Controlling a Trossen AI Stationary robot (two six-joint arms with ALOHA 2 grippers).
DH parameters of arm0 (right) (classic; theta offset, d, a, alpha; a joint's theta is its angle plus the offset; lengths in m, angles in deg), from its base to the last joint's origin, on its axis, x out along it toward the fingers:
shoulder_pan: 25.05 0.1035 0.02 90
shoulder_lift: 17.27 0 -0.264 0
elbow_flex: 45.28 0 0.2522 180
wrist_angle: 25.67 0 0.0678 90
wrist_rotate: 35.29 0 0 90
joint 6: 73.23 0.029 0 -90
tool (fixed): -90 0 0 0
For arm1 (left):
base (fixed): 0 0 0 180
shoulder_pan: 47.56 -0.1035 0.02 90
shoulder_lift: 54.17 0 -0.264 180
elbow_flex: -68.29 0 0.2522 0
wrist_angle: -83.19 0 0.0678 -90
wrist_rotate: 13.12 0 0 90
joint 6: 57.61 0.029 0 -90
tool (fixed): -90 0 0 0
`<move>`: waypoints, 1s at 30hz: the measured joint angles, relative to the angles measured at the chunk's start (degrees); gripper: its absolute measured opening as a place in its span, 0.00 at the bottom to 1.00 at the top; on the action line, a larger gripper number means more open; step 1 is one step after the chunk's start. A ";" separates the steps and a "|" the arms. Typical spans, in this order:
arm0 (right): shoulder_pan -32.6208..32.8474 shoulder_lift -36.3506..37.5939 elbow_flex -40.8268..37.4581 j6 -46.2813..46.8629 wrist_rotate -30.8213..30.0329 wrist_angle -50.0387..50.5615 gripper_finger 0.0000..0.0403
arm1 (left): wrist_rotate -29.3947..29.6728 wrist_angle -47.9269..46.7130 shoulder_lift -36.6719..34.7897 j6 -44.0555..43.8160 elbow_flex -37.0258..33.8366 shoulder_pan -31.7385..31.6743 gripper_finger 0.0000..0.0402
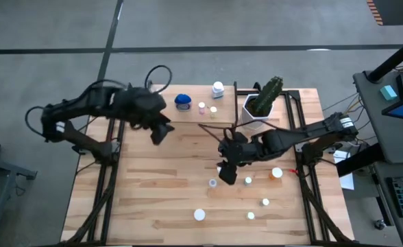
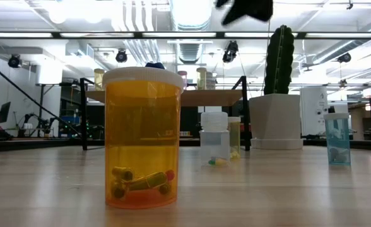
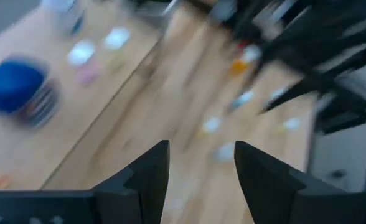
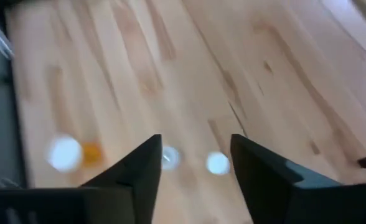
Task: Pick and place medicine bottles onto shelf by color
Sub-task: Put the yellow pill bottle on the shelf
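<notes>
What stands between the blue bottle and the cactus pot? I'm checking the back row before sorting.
In the high view, three small bottles: a pink-tinted one, a yellowish one and a white-capped one stand between the blue bottle and the cactus pot.

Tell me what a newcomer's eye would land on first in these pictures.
In the low view, an orange bottle with a white cap and capsules at its bottom stands large on the tabletop. Behind it, to the right, a tall green cactus rises from a white pot. From above, both dark arms reach over the table: the left gripper beside the blue bottle, the right gripper open over scattered small bottles.
</notes>
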 joint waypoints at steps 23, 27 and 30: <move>-0.15 -0.09 -33.88 -13.26 -2.45 -36.21 0.56 | 4.78 23.77 -0.79 0.07 -4.16 17.55 0.41; -0.13 -0.09 -36.21 -12.46 -2.63 -40.22 0.56 | 4.88 24.30 -0.82 0.42 -4.16 17.49 0.41; -0.13 -0.09 -37.93 -11.75 -3.61 -42.74 0.56 | 5.01 24.36 -0.88 0.42 -4.16 17.49 0.41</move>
